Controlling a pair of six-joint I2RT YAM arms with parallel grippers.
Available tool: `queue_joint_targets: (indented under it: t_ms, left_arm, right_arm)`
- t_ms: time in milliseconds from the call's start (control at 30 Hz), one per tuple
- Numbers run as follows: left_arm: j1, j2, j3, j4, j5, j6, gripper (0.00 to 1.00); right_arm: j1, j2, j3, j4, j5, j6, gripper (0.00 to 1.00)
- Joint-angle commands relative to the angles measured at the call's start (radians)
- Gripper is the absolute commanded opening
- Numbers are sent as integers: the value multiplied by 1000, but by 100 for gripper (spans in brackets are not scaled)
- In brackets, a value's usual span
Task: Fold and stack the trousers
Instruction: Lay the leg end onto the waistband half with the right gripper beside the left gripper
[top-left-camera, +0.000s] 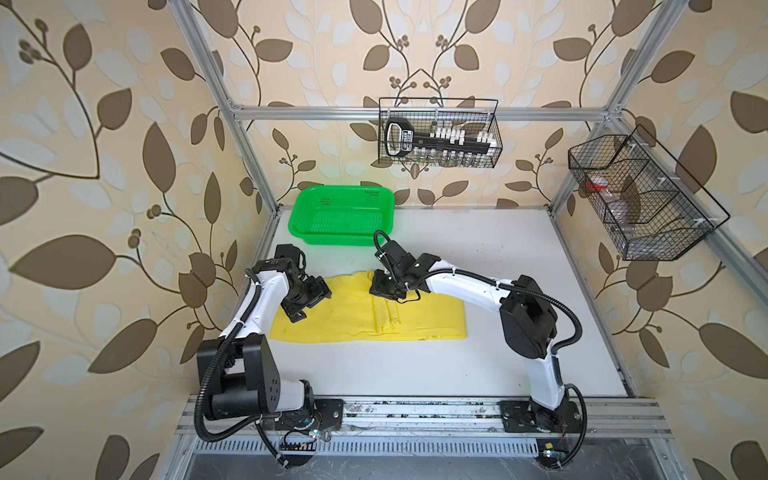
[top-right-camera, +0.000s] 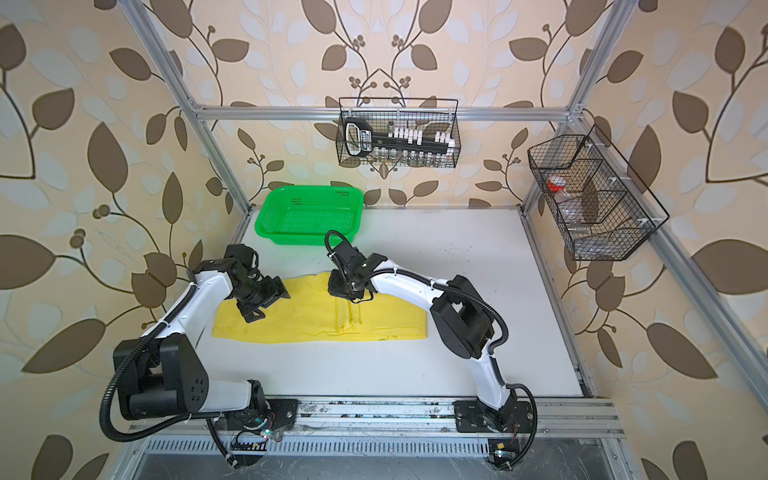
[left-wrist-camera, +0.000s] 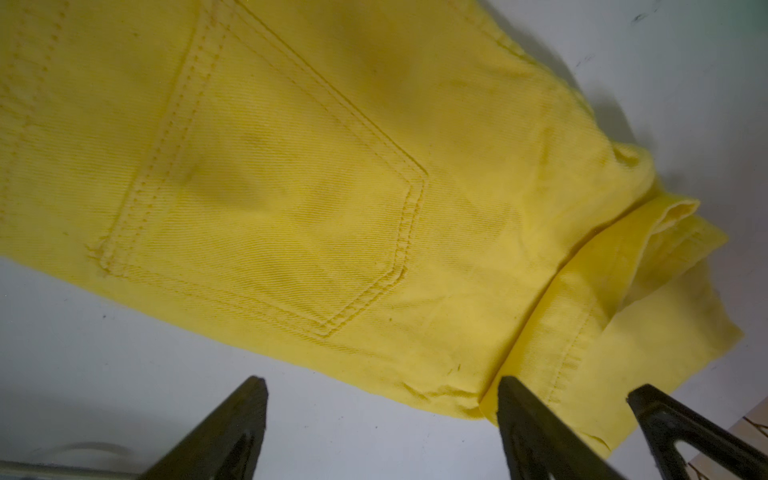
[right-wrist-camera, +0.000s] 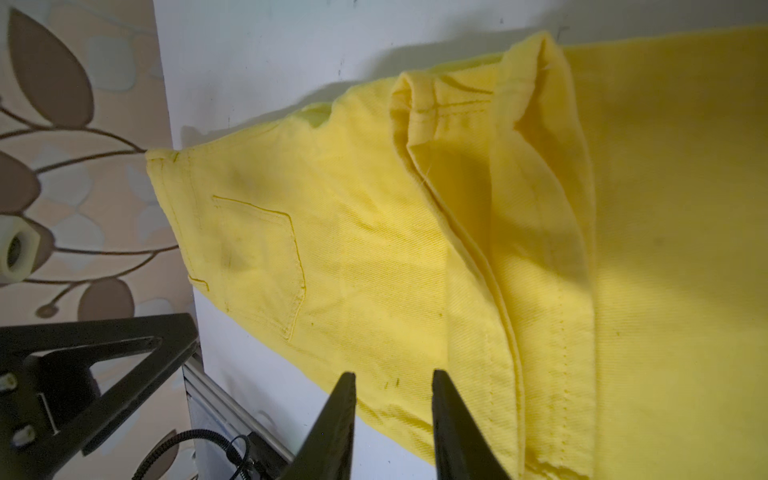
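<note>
Trousers (top-left-camera: 432, 316) lie flat across the table (top-left-camera: 498, 257), left of centre, already doubled; hems (top-left-camera: 386, 318) brought over to mid-length, back pocket (left-wrist-camera: 270, 199) face up at the left end

Left claw (top-left-camera: 308, 302) hovers over that left end, jaws wide, holding nothing; right claw (top-left-camera: 384, 291) sits at the far edge mid-length, jaws a little apart, no cloth seen between them

Basket (top-left-camera: 345, 189) far left, apart from the cloth

Handling, by judgement: twill weave, light, limp, not fragile, not slippery; holds a crease but sags at once when lifted; layers likely to slide apart

Best hold: pinch all layers at a fold or the stitched hem, both far and near corners of one end; the seams there are thicker and firmer than single cloth
</note>
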Motion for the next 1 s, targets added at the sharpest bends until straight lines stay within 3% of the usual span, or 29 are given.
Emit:
queue_joint_targets:
  t_ms: [0, 167, 433, 733, 967]
  left_arm:
    - [-3, -41, 1, -32, 31, 17, 88]
    - [-5, -53, -8, -20, 82, -4, 88]
    - [-6, -55, -14, -31, 84, 5, 87]
    - [-6, -62, -31, -39, 80, 9, 87]
    - [-6, -64, -37, -44, 79, 14, 88]
  right_arm:
    - [-39, -79, -21, -29, -4, -91, 40]
    - [-101, -130, -147, -18, -18, -227, 57]
    - [-130, -17, -175, 92, -165, -305, 67]
    - [-92, 112, -107, 147, -258, -314, 67]
    - [-46, 111, -76, 231, -316, -282, 67]
